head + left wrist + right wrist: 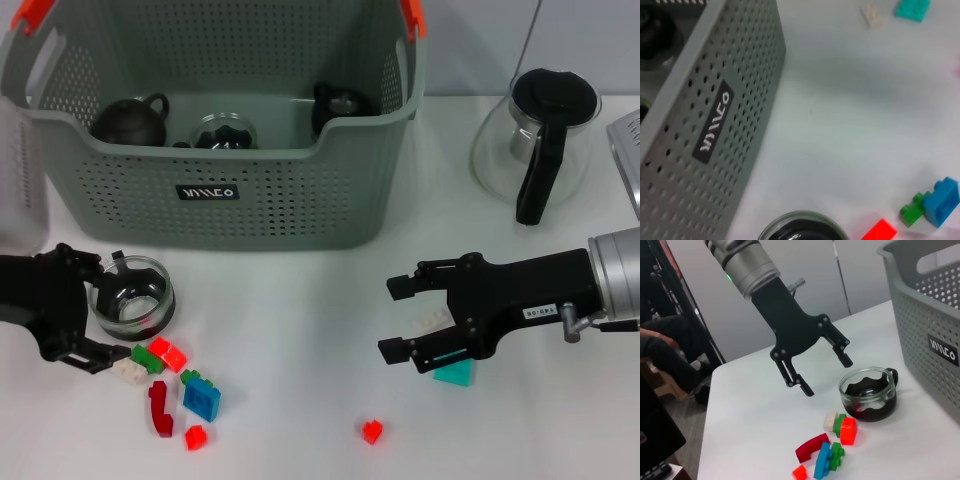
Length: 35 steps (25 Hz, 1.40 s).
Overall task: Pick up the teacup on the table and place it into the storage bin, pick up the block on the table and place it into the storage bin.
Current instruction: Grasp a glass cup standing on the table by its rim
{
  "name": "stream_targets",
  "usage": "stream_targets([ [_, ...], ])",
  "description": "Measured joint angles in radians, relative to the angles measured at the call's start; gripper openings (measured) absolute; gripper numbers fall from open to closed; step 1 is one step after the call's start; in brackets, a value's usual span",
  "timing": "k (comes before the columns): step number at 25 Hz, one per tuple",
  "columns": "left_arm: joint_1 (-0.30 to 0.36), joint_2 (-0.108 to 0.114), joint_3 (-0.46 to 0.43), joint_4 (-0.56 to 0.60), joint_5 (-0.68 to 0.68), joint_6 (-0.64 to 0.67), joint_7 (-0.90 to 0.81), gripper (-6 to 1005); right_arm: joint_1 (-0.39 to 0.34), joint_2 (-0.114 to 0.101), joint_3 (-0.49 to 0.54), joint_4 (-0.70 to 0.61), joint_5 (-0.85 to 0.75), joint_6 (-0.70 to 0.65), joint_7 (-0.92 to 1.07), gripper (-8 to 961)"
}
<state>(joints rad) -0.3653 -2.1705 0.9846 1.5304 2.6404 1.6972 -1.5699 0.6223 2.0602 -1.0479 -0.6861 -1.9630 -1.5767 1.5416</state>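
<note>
Head view gives you the whole layout: the storage bin (215,190) stands along the far edge of the white table (300,330), toward its left side, already holding dark teapots and a glass cup, so it reads as partly filled. Your left gripper (98,318) sits at the table's left edge with its jaws spread apart in the air beside the glass teacup (132,297), which rests on the table just in front of the bin's front wall; nothing is clamped yet, and you would judge this stance as the line-up for a grasp, because the fingers hover open next to the cup. The right wrist view confirms the gap between those fingers and shows the teacup (869,395) beside them, not between closed pads. Just beside the cup, toward the near edge, lies a cluster of bricks: a red block (168,354), a green one, a blue block (201,400) and a dark red curved piece. Your right gripper (408,318) hangs over the right half of the table, jaws apart and empty, directly over a teal block (455,374) and a cream brick, probably staged there for the block step. A glass coffee pot (535,140) stands at the far right corner, well apart from the work.
</note>
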Motion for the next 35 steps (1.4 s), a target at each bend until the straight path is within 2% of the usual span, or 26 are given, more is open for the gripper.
stream_targets([
  [10, -0.026, 0.001, 0.114, -0.053, 0.134, -0.097, -0.006, 738, -0.001, 0.003, 0.000, 0.015, 0.005, 0.026, 0.000, 917],
  [20, -0.069, 0.005, 0.141, -0.124, 0.189, -0.133, 0.000, 717, -0.001, 0.013, 0.000, 0.025, 0.007, 0.042, 0.001, 912],
  [27, -0.076, 0.005, 0.185, -0.151, 0.196, -0.148, 0.002, 702, 0.001, 0.015, 0.000, 0.029, 0.010, 0.049, 0.006, 912],
  [35, -0.090, 0.005, 0.191, -0.183, 0.210, -0.160, 0.003, 685, 0.001, 0.019, 0.001, 0.028, 0.010, 0.050, 0.009, 911],
])
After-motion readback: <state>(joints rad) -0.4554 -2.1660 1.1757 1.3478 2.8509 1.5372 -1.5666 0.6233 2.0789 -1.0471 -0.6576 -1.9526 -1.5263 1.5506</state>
